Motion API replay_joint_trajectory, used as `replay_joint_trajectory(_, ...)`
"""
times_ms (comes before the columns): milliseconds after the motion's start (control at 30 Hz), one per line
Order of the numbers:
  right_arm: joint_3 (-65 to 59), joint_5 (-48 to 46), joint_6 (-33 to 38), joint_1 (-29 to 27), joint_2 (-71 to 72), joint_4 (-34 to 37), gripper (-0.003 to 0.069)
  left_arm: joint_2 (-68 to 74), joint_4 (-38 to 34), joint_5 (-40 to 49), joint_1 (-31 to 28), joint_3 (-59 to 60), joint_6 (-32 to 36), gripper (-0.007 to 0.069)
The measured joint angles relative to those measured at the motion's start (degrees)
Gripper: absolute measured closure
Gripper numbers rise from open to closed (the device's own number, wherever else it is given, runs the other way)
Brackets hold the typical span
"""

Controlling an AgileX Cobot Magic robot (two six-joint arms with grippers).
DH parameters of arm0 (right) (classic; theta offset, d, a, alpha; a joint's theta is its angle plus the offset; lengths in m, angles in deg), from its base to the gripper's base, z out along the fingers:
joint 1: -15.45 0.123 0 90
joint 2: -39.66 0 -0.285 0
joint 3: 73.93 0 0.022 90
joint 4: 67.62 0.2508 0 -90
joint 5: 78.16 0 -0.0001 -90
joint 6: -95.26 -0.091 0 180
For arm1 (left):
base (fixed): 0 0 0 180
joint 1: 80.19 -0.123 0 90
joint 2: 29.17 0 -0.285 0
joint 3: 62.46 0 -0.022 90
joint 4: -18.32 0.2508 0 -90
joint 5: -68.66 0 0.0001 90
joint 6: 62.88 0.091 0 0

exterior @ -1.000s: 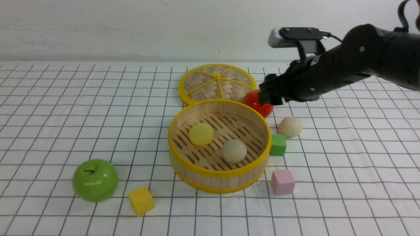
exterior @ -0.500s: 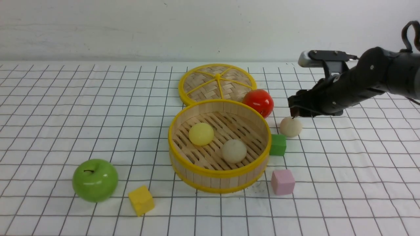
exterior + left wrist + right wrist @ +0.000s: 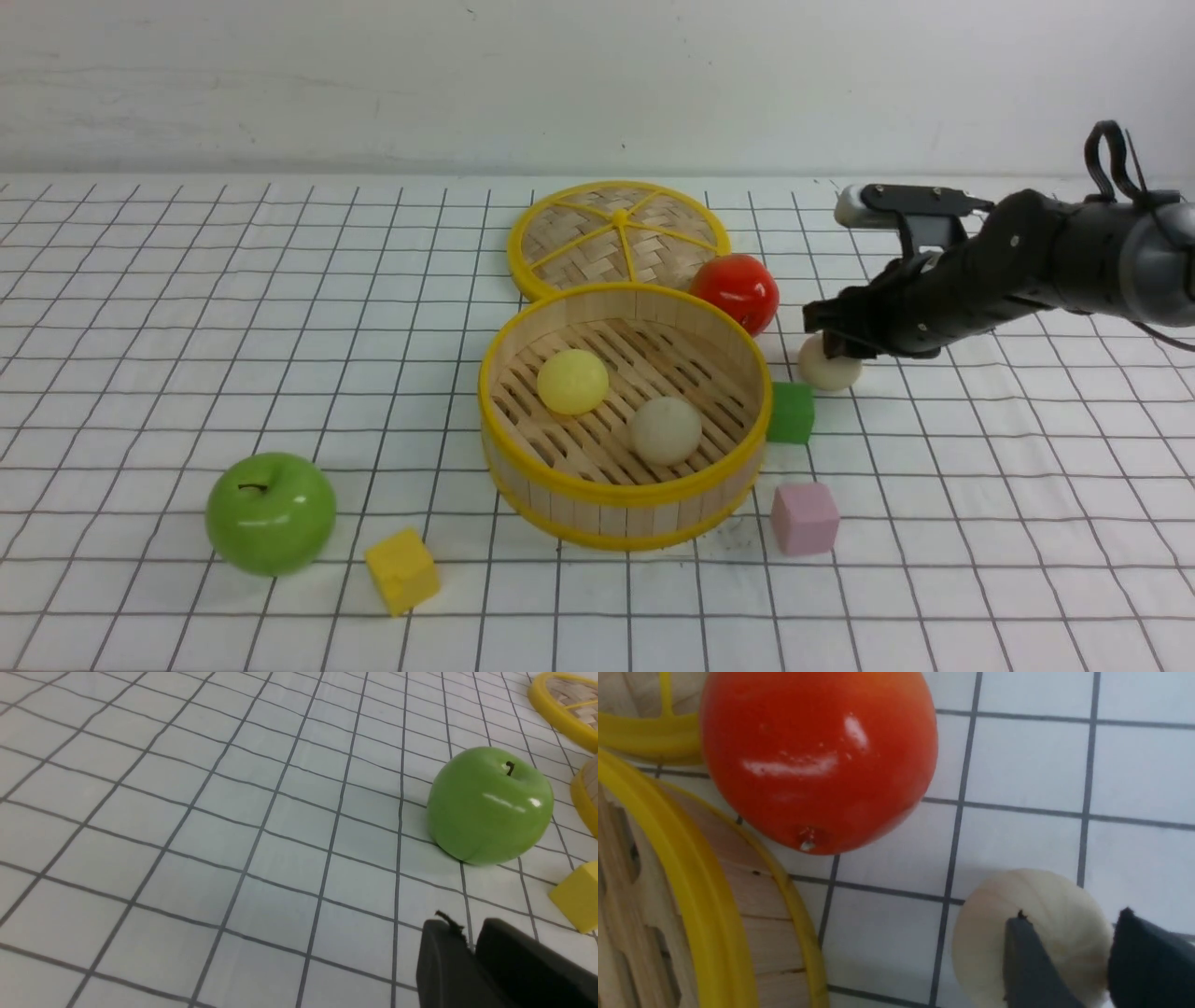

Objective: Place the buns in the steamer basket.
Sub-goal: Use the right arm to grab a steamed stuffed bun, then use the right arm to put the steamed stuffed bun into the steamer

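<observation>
We list yellow bun (image 3: 572,381) and cream bun (image 3: 664,430) in the steamer basket (image 3: 624,492); third bun (image 3: 829,375) on the table (image 3: 187,327) near it, unlifted, pinched by right gripper (image 3: 829,347); left gripper (image 3: 469,933) near-closed, empty.

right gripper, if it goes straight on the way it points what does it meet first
The cream bun outside the steamer basket. The right gripper points down at it, with its tips at the bun's top and seemingly touching. Depth is unclear, and under the bun is only the table.
</observation>
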Motion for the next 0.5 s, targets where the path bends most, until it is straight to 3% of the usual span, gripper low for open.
replay_joint_trajectory(33, 0.00, 0.00, 0.00, 0.00, 0.00, 0.00, 0.0488, 0.00, 0.00, 0.00, 0.00, 0.00, 0.00, 0.0523)
replay_joint_trajectory(67, 0.00, 0.00, 0.00, 0.00, 0.00, 0.00, 0.0554, 0.00, 0.00, 0.00, 0.00, 0.00, 0.00, 0.0522)
replay_joint_trajectory(167, 0.00, -0.34, 0.00, 0.00, 0.00, 0.14, 0.0648, 0.00, 0.00, 0.00, 0.00, 0.00, 0.00, 0.0520)
replay_joint_trajectory(500, 4.73, -7.35, 1.78, 1.17, 6.15, 8.94, 0.0662, 0.00, 0.00, 0.00, 0.00, 0.00, -0.10, 0.0515)
